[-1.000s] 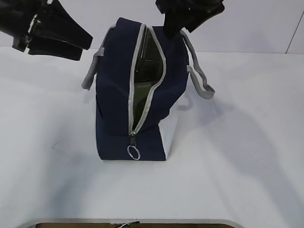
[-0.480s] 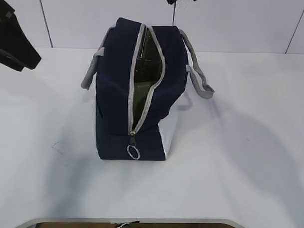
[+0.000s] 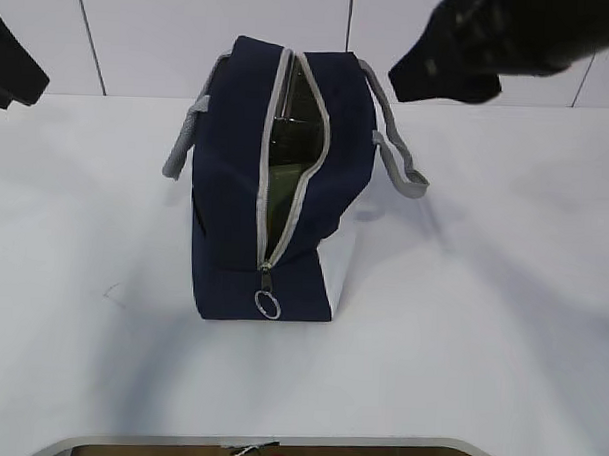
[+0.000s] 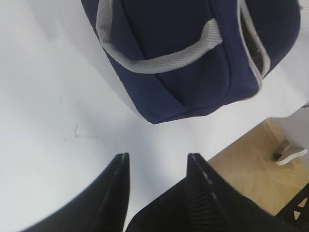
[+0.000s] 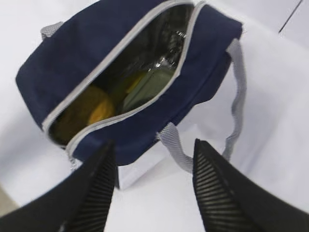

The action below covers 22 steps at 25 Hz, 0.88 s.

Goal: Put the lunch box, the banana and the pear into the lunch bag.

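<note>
The lunch bag (image 3: 276,187) stands unzipped on the white worktop (image 3: 481,324), its dark interior unreadable in the exterior view. Only the right wrist view looks inside, showing the pear (image 5: 91,108) beside the lunch box (image 5: 149,87); the banana cannot be made out. Both the left end effector (image 4: 157,166) and right end effector (image 5: 154,157) hang apart and empty, clear of the bag.

Navy lunch bag (image 4: 193,63) on white table (image 4: 43,106), grey handle (image 4: 159,58), left gripper (image 4: 157,164) jaws parted, empty.

Bright, even light; soft shadows on table (image 3: 501,325); right arm (image 3: 491,49) motion-blurred.
</note>
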Tool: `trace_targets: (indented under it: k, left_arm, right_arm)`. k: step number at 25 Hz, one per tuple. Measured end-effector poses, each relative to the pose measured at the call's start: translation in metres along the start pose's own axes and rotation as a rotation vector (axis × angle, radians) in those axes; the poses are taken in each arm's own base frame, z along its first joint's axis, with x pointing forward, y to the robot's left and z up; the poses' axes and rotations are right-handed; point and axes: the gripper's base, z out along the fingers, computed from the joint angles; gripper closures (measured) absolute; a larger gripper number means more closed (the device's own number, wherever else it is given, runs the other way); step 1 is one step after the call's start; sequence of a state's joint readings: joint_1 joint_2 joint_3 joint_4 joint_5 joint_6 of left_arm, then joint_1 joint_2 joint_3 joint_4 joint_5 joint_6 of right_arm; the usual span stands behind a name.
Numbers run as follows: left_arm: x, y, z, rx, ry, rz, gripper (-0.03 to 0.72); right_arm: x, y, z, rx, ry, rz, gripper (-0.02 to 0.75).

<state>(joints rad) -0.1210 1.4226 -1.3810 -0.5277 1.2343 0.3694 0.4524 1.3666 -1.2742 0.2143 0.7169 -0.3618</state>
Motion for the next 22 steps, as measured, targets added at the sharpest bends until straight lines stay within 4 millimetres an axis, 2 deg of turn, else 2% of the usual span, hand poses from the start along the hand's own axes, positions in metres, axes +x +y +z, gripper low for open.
trace_targets:
  k: [1, 4, 8, 11, 13, 17, 22]
  left_arm:
    - [0.000, 0.000, -0.001, 0.000, 0.000, 0.001, 0.393]
    - [0.000, -0.001, -0.001, 0.002, -0.003, 0.000, 0.392]
    - [0.000, -0.001, -0.001, 0.005, -0.004, -0.002, 0.392]
    - [0.000, -0.002, -0.001, 0.013, -0.007, -0.008, 0.392]
    - [0.000, -0.003, -0.002, 0.026, -0.012, -0.017, 0.393]
    - [-0.001, -0.005, -0.003, 0.041, -0.021, -0.023, 0.399]
    - [0.001, -0.008, -0.007, 0.042, -0.031, -0.021, 0.401]
  right_arm:
    - [0.013, 0.001, 0.000, 0.018, -0.028, 0.000, 0.310]
    - [0.033, 0.002, 0.003, 0.059, -0.096, 0.005, 0.310]
    - [0.040, 0.002, 0.011, 0.073, -0.108, 0.012, 0.310]
    - [0.042, 0.001, 0.023, 0.078, -0.110, 0.015, 0.317]
    - [0.051, 0.004, 0.035, 0.087, -0.135, 0.017, 0.336]
    - [0.083, 0.028, 0.056, 0.104, -0.259, -0.037, 0.386]
    - [0.126, 0.052, 0.067, 0.084, -0.321, -0.292, 0.411]
